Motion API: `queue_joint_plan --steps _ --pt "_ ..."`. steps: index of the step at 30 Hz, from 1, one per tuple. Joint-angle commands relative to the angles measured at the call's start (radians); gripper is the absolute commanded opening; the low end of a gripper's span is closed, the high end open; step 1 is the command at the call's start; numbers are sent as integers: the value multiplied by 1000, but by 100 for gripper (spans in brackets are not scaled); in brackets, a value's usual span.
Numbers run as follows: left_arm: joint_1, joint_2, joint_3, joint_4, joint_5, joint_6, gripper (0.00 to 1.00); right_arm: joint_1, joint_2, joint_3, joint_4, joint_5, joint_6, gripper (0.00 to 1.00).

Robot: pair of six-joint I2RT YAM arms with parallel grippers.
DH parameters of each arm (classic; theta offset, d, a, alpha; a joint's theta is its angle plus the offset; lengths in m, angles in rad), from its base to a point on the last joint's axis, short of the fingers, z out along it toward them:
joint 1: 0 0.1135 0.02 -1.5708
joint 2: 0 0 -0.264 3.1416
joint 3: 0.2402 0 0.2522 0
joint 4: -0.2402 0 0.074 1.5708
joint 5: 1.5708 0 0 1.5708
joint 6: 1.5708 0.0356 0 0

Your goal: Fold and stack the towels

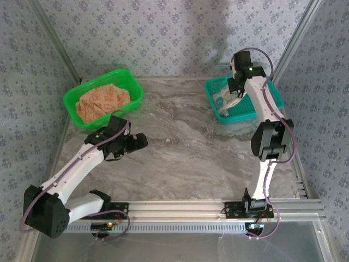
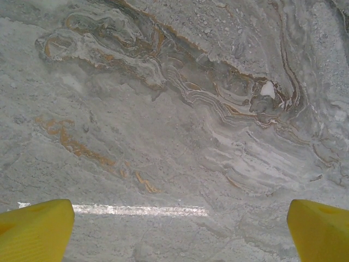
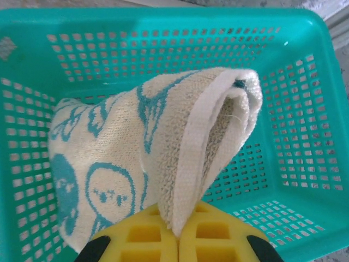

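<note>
Right gripper, jaws clamped shut on a folded hem of the cream terry towel with teal cartoon faces, inside the teal perforated plastic basket; this thin edge pinch may slip, or the cloth may snag the basket's wall.

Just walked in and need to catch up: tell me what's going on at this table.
The right gripper is shut on a fold of the cream towel with teal figures, over the teal basket at the far right. The left gripper hangs open above the bare marble table, close to the green basket, where an orange-print towel lies crumpled. Nothing is folded or stacked yet.
</note>
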Motion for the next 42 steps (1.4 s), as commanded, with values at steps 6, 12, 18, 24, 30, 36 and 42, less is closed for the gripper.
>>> queue_joint_plan --steps 6,12,18,24,30,36,42 --pt "9 25 42 11 -14 -8 100 -116 102 81 31 -27 -20 0" --pt "10 30 56 -9 -13 -6 100 -192 202 176 19 -16 -16 35" --pt "12 36 67 -20 -7 -4 100 -212 206 187 75 27 -19 52" --pt "17 34 61 -23 -10 6 100 -168 163 94 94 -82 23 44" --pt "22 36 56 -19 -4 9 100 -95 136 -85 145 -160 83 37" --pt "25 39 55 2 24 19 91 -92 174 -126 120 -207 134 23" --pt "7 125 95 127 103 6 66 -131 189 -142 124 -222 163 17"
